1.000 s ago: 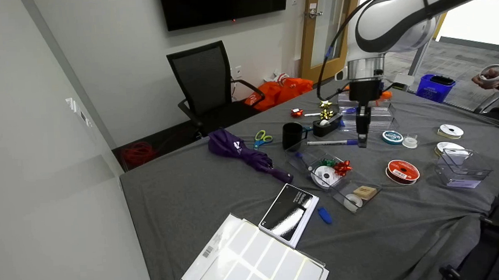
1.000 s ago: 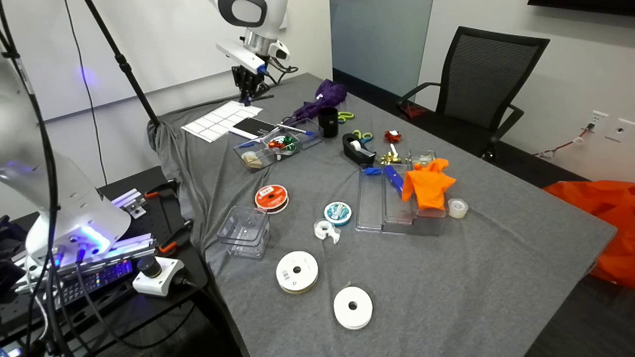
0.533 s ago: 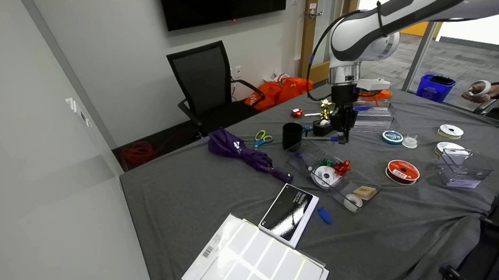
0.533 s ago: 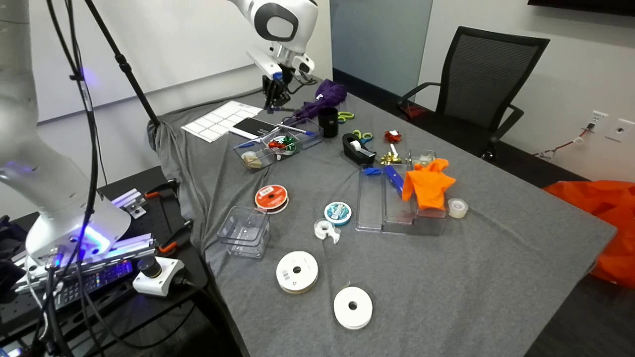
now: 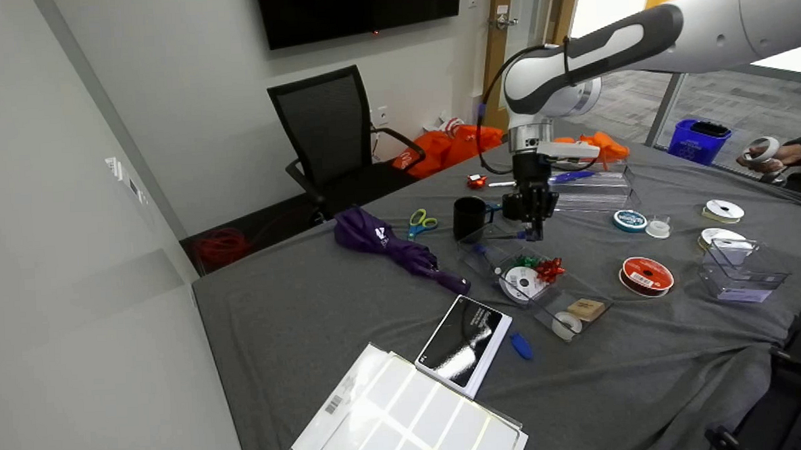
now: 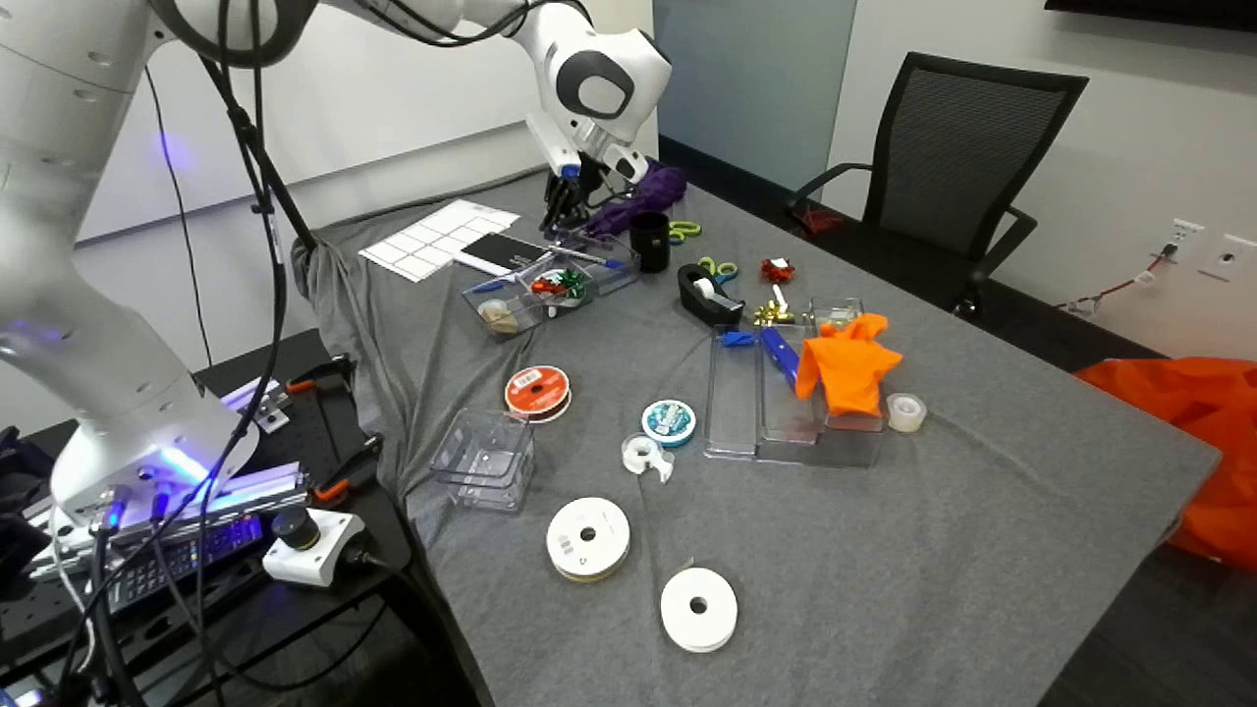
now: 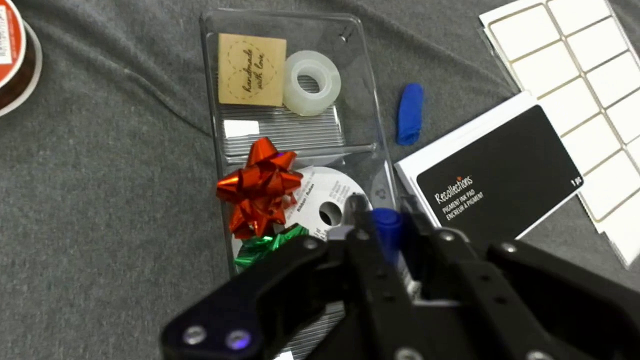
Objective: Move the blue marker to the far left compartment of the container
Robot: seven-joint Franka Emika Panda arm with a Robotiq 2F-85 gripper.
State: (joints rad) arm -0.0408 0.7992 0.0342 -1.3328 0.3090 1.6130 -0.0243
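Observation:
My gripper (image 5: 535, 234) is shut on a blue-capped marker (image 7: 389, 235) with a white body; the marker also shows in an exterior view (image 5: 509, 236). In the wrist view the cap is between the fingertips and the body runs back behind the fingers. The gripper is raised by the mug end of a clear compartmented tray (image 7: 350, 125). A second blue-capped marker (image 6: 614, 263) lies at that tray. A larger clear organiser (image 6: 732, 403) has long narrow compartments; a blue item and an orange cloth lie in or on it. I cannot tell which one is the container.
A black mug (image 5: 470, 220) stands close to the gripper, with a tape dispenser (image 6: 709, 295) farther along. The tray holds bows, a spool, tape and a wooden block (image 7: 252, 70). An ink pad box (image 5: 465, 347) and label sheets (image 5: 409, 427) lie beside it.
My gripper has moved toward the black mug and the tray's end near it, with the marker held throughout. The arm has swung along. The objects on the table have not moved.

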